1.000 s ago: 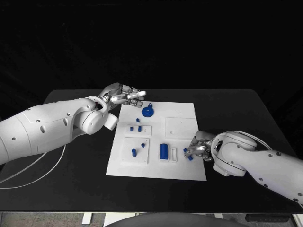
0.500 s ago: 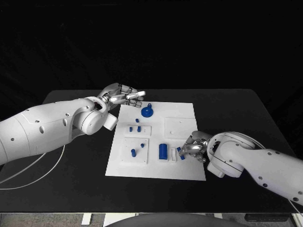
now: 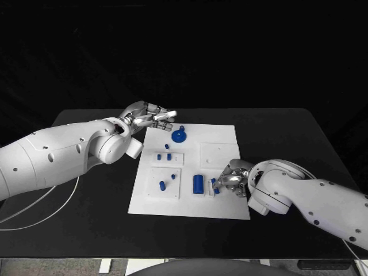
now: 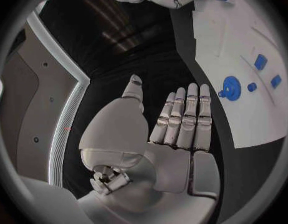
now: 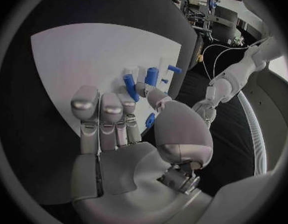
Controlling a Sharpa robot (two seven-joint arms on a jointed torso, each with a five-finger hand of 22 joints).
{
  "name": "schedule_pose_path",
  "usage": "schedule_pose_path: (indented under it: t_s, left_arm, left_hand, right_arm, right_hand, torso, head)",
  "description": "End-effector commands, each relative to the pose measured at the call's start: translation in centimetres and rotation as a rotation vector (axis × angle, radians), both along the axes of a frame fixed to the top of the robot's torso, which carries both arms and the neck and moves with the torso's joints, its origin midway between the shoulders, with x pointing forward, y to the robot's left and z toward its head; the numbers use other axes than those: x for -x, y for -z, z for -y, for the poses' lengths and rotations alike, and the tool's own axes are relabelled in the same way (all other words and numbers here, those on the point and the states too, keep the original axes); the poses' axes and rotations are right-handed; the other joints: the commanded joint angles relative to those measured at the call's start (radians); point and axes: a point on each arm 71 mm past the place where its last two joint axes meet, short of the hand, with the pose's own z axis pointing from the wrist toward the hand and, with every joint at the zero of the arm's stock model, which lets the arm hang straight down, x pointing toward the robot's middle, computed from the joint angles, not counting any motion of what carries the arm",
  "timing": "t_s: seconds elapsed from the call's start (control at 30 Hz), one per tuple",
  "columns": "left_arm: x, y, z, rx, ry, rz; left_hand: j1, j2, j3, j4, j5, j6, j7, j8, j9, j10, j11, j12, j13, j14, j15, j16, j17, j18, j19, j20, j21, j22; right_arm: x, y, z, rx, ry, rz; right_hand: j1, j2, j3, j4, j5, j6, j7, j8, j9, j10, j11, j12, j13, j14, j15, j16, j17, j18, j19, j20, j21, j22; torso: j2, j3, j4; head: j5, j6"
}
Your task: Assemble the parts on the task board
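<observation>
The white task board (image 3: 221, 135) lies mid-table. On it are a blue gear (image 3: 179, 136), a few small blue pieces (image 3: 164, 156), two blue pegs (image 3: 163, 185) and a blue cylinder (image 3: 199, 183) lying on its side. My right hand (image 3: 232, 180) hovers over the board's near right part, just right of the cylinder, and pinches a small blue part (image 5: 149, 119) between thumb and fingers. My left hand (image 3: 150, 117) is at the board's far left corner with its fingers straight and holds nothing; in the left wrist view the left hand (image 4: 176, 128) hovers to the left of the gear (image 4: 231, 88).
Black table (image 3: 292, 135) surrounds the board on all sides. A white cable (image 3: 43, 204) trails from my left arm over the table's left part. Raised white blocks (image 3: 216, 154) stand on the board.
My right hand has slid left across the board's near right part with the small blue part, closer to the blue cylinder. The left hand has stayed put.
</observation>
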Motion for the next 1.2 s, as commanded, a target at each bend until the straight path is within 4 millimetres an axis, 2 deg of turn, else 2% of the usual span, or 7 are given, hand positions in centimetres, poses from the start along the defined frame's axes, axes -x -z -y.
schedule_pose_path:
  t_s: [0.03, 0.2, 0.53, 1.2]
  left_arm:
    - [0.09, 0.0, 0.28, 0.008, 0.017, -0.003]
    - [0.09, 0.01, 0.31, 0.008, 0.018, -0.004]
    - [0.09, 0.01, 0.37, 0.008, 0.02, -0.005]
    - [0.09, 0.03, 0.33, 0.007, 0.019, -0.006]
  left_hand:
    - [0.002, -0.007, 0.0, 0.003, 0.0, -0.006, -0.003, -0.002, 0.0, -0.007, -0.002, -0.005, 0.001, 0.005, 0.0, -0.003, 0.001, -0.012, -0.003, 0.0, 0.003, -0.001]
    - [0.002, -0.007, 0.0, 0.003, 0.0, -0.006, -0.003, -0.002, 0.0, -0.007, -0.002, -0.005, 0.001, 0.005, 0.0, -0.003, 0.001, -0.012, -0.003, 0.0, 0.003, -0.001]
    - [0.002, -0.007, 0.0, 0.003, 0.0, -0.006, -0.003, -0.002, 0.0, -0.007, -0.002, -0.005, 0.001, 0.005, 0.0, -0.003, 0.001, -0.012, -0.003, 0.0, 0.003, -0.001]
    - [0.002, -0.007, 0.0, 0.006, -0.001, -0.006, -0.003, -0.002, 0.0, -0.009, -0.002, -0.006, 0.001, 0.004, 0.0, -0.003, 0.001, -0.012, -0.003, 0.0, 0.003, -0.001]
  right_arm:
    - [0.51, 0.8, -0.23, 0.021, -0.035, -0.052]
    - [0.53, 0.97, -0.36, 0.035, -0.049, -0.067]
    - [0.69, 1.1, -0.98, 0.042, -0.077, -0.083]
    - [0.84, 0.94, -1.14, 0.049, -0.092, -0.076]
  right_hand:
    - [-0.002, -0.002, -0.01, 0.001, -0.007, 0.01, -0.001, -0.005, -0.002, -0.001, 0.001, -0.001, -0.001, -0.008, 0.002, -0.002, 0.0, 0.007, 0.012, -0.006, -0.003, 0.107]
    - [-0.003, -0.002, -0.022, 0.01, -0.029, 0.012, -0.003, -0.005, -0.002, -0.003, 0.001, -0.004, -0.003, -0.008, 0.002, -0.003, -0.001, 0.007, 0.012, -0.006, -0.006, 0.106]
    - [0.001, -0.004, -0.057, 0.036, -0.089, 0.016, -0.006, -0.005, -0.002, -0.003, 0.002, -0.007, -0.007, -0.007, 0.002, -0.006, -0.001, 0.007, 0.012, -0.006, -0.016, 0.105]
    - [0.011, -0.003, -0.079, 0.05, -0.1, 0.026, -0.009, -0.004, -0.001, -0.002, 0.0, -0.006, -0.008, -0.007, 0.001, -0.007, 0.0, 0.006, 0.013, -0.007, -0.019, 0.105]
  torso:
    - [0.0, 0.0003, -0.0003]
    - [0.0, 0.0002, -0.0021]
    - [0.0, 0.0011, -0.0013]
    - [0.0, 0.0011, -0.0022]
  head:
    - [0.001, -0.001]
    - [0.003, -0.002]
    - [0.003, -0.005]
    - [0.006, -0.006]
